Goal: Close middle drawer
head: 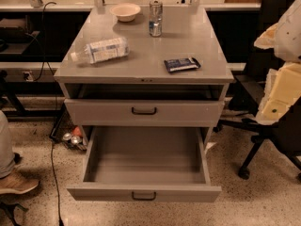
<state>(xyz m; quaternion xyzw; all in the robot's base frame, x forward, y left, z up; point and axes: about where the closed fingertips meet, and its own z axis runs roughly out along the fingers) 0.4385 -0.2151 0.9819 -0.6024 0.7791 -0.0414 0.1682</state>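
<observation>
Grey metal makes the middle drawer [143, 161] stiff and a bit heavy, but it should slide easily. It sticks far out toward the near side, below the top drawer [188, 112]. Push flat on its low front panel, by the small dark handle [143, 195]. The tool [281, 94] is at the right, well apart; it is wide open

Grey cabinet top [188, 36] w/ bowl [125, 11], can [155, 18], bottle [101, 50] on its side & dark packet [182, 64].

Dim, warm overhead light (soft shadows)
</observation>
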